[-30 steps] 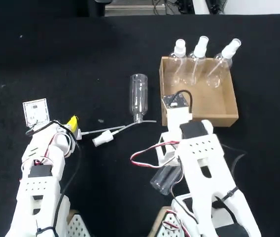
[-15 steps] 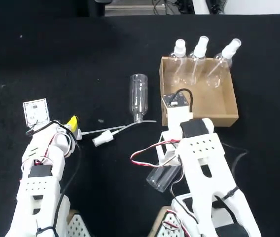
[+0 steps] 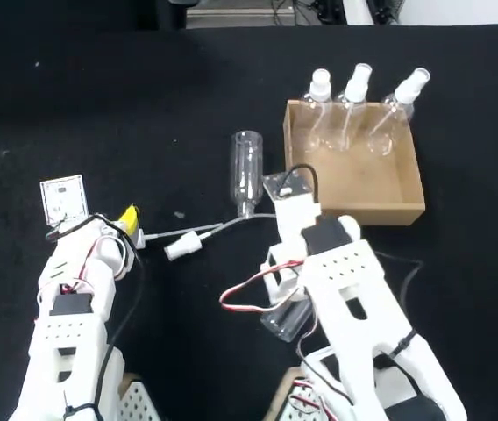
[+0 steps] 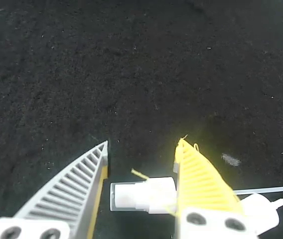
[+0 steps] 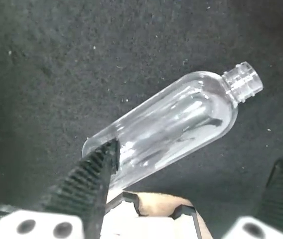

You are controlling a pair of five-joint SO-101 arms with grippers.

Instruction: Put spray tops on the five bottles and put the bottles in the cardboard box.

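My left gripper [image 4: 141,149] rests on the black table, half open, with a white spray top [image 4: 141,195] lying loose between its grey and yellow fingers. The top's thin tube runs out toward the table's middle. A second spray top [image 3: 183,248] lies just beside it. My right gripper [image 5: 198,157] stands open over a clear, capless bottle [image 5: 171,124] lying on its side; in the high view that bottle [image 3: 284,320] is half hidden under the right arm. Another capless bottle [image 3: 246,171] lies beside the cardboard box [image 3: 354,210]. Three bottles with spray tops [image 3: 352,110] lean inside the box's far wall.
A small white camera board sits on the left arm's wrist. The right arm's red and white cable [image 3: 240,294] loops over the table between the arms. Open black cloth stretches across the far left.
The right arm has swung left, away from the box's near wall. The bottle under it has shifted slightly left. The left arm and its spray top have not moved.
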